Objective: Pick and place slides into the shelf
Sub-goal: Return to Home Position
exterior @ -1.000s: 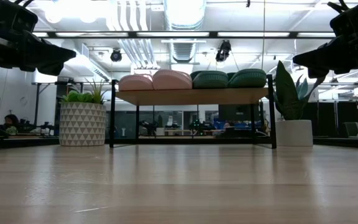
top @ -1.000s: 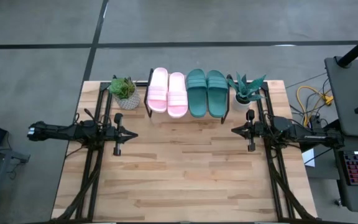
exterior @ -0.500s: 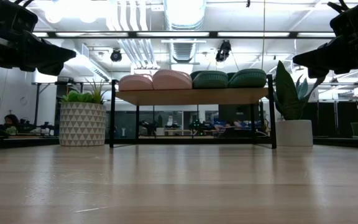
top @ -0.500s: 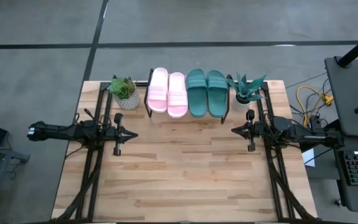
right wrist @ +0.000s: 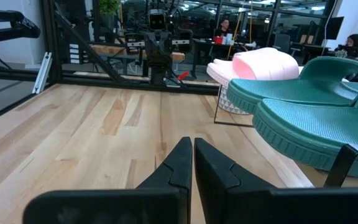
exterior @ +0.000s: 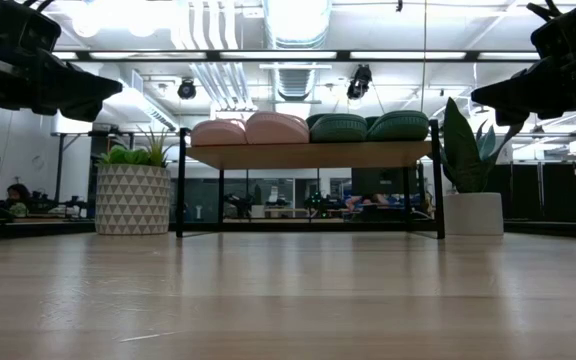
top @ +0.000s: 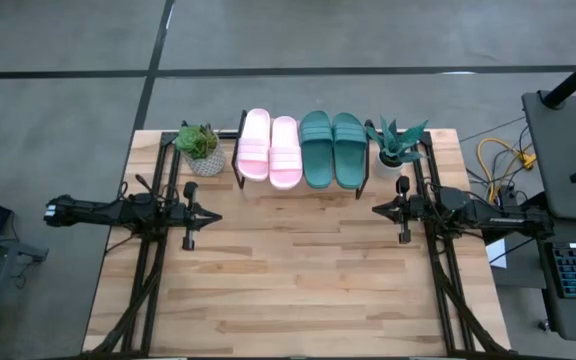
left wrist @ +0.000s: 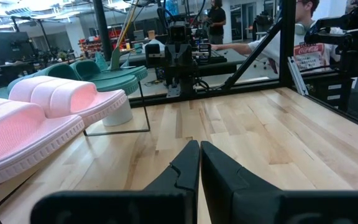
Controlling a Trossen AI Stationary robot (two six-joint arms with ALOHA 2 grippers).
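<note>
Four slides (exterior: 308, 128) atop shelf (exterior: 308, 155)

Two pink slides (top: 254, 146), two green slides (top: 316, 148), one shelf (exterior: 308, 156), two plants (top: 200, 143).

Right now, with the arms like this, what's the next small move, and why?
Probably none: the pink slides and green slides all lie side by side on the shelf. The left gripper and right gripper hover at the sides of the table, fingers shut on nothing, apart from the shelf. I'd just stop the arms there.
</note>
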